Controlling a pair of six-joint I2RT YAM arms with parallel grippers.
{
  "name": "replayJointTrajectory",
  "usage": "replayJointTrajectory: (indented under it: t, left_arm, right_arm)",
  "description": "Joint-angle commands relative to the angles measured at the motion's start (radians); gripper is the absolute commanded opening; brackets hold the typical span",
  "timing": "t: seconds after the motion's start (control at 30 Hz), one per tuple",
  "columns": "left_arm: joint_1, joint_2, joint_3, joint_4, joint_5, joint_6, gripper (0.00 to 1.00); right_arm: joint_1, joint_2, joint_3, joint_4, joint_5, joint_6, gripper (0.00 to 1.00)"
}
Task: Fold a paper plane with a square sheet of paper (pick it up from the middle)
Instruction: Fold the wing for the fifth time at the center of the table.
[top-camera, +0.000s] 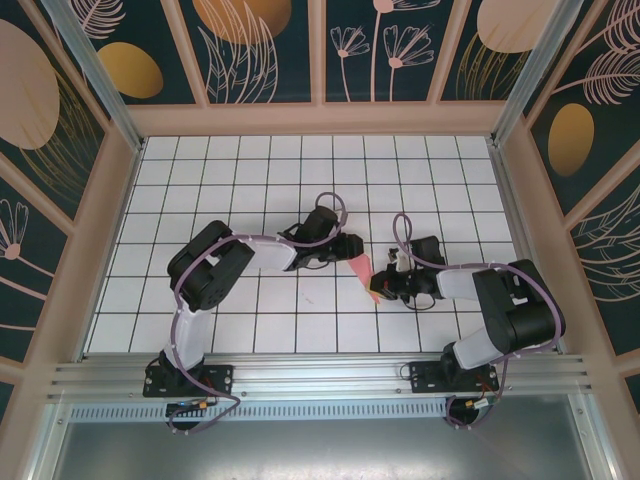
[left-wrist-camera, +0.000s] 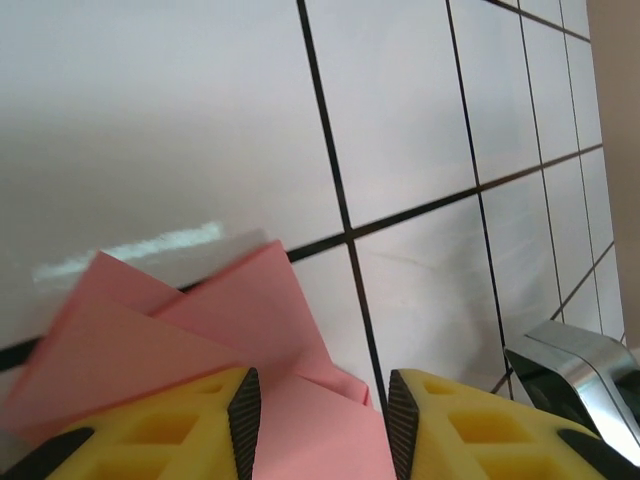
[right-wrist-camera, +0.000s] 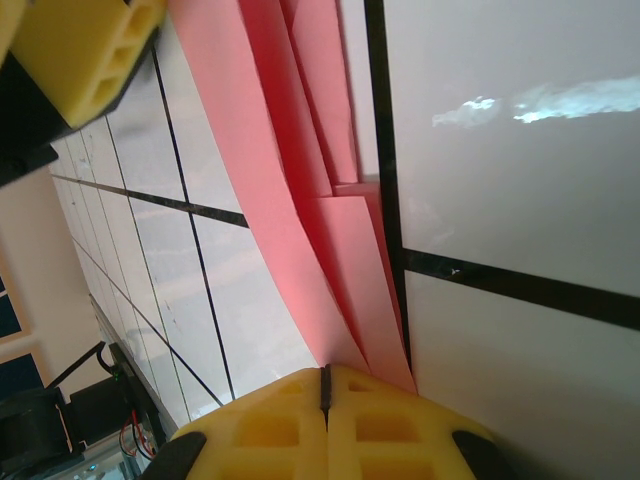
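In the top view, the left gripper (top-camera: 347, 248) and the right gripper (top-camera: 382, 289) are seen nose to nose over the middle of the white gridded table (top-camera: 250, 180). The pink paper (top-camera: 361, 268), already folded into a narrow strip, slants between them. In the left wrist view, the paper is shown as overlapping pointed layers lying in the gap of the jaws, which stand apart; whether their pads bear on it cannot be told. In the right wrist view, the jaws are pressed together and the layered end of the paper is pinched between them. A late fold is judged to be in hand. For the next move, the layers must be lined up along the centre crease and pressed flat without the pinch slipping.
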Motion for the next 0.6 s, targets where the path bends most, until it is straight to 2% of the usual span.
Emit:
replayJointTrajectory:
  t: [0.0, 0.57]
  left_arm:
    - [0.032, 0.041, 0.018, -0.033, -0.045, 0.044, 0.42]
    - [0.079, 0.084, 0.073, -0.056, -0.041, 0.122, 0.46]
  right_arm:
    - [-0.006, 0.049, -0.056, -0.147, 0.209, -0.029, 0.00]
    - [-0.004, 0.050, -0.056, -0.145, 0.210, -0.029, 0.00]
